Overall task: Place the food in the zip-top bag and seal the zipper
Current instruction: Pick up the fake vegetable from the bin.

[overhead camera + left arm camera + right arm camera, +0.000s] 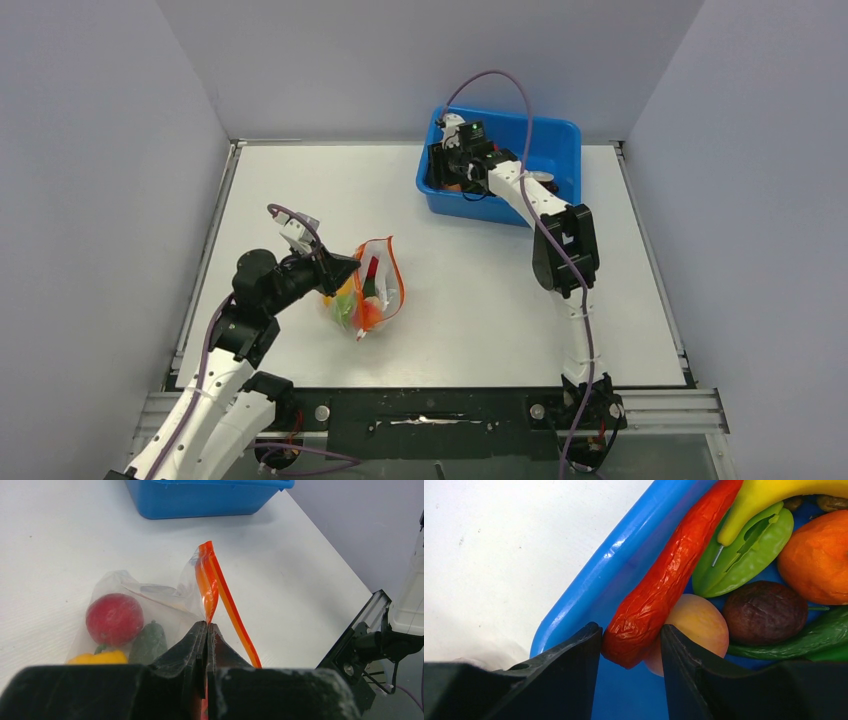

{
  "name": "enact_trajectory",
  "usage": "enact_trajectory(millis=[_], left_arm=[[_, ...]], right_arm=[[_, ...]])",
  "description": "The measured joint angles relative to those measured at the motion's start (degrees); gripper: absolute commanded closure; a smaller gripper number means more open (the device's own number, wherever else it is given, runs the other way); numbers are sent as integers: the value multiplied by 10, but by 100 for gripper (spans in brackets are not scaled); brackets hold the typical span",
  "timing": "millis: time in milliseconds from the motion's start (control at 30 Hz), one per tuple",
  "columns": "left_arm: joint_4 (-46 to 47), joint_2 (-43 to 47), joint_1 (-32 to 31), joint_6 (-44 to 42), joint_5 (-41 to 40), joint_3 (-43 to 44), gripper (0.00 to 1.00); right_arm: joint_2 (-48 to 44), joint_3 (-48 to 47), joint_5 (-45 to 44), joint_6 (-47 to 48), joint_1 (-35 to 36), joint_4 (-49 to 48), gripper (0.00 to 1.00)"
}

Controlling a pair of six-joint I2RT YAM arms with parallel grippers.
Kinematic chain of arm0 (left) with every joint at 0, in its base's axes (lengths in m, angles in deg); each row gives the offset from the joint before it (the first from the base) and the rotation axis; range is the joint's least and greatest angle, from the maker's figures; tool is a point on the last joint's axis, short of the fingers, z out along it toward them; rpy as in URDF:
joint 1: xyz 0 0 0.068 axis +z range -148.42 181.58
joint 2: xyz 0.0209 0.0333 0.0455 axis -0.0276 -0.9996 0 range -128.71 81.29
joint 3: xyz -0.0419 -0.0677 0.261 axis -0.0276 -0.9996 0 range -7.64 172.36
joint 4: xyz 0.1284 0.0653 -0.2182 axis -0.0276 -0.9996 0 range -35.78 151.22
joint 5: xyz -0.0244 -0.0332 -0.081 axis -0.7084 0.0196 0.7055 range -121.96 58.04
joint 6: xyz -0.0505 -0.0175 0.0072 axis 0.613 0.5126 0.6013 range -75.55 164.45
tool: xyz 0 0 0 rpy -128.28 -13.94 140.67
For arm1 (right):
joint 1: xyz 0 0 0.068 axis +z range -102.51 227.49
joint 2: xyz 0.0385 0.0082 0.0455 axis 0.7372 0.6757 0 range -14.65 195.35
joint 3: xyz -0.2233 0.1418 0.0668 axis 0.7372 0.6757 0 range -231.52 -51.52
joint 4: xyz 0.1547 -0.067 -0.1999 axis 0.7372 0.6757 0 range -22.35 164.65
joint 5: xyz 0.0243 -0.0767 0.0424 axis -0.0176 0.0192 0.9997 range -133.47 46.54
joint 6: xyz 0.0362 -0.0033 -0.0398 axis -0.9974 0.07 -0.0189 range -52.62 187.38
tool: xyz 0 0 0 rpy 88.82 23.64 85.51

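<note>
left hand (206,625) is nearest, its jaws pressed together on the zipper (227,600). it pinches the orange-red strip and holds that edge of the zip-top bag (150,592) up off the desk (60,540). the bag lies on the near-left part of the desk. a red apple (114,618), a dark green piece (148,642) and a yellow pepper (100,657) lie inside, so some food is already in.

at the far right, the right hand (631,630) reaches into the blue bin (594,580). its jaws stand apart on either side of the tip of a long red chilli (669,575). i cannot tell whether they have bitten yet. a peach (701,622) rests against the chilli just behind it.

the step in hand looks like picking the next piece. a grip at the very tip would probably let the long, wrinkled chilli swing, so a hold nearer its middle seems better. a straight lift should clear the bin wall without dragging the peach. the bag mouth looks narrow, so the chilli should go in end first.
</note>
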Motion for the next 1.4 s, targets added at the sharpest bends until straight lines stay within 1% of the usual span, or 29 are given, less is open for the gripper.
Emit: enact_trajectory(millis=[167,300,400,767,967,1233,1400], left_arm=[[0,2,0,0,0,0,100],[0,2,0,-1,0,0,100],[0,2,0,-3,0,0,100],[0,3,0,-4,0,-1,100],[0,4,0,-4,-2,-2,100],[0,5,0,-4,-3,-3,100],[0,5,0,-4,-3,-3,100]], right_arm=[[0,0,-4,-12,-1,0,75],[0,3,-6,-17,-2,-8,80],[-8,23,-9,-19,-3,-29,83],[-84,134,-24,-8,-11,-84,85],[-151,211,-38,24,-19,-120,86],[-256,324,-41,88,-23,-177,86],[-321,372,-38,125,-23,-198,86]])
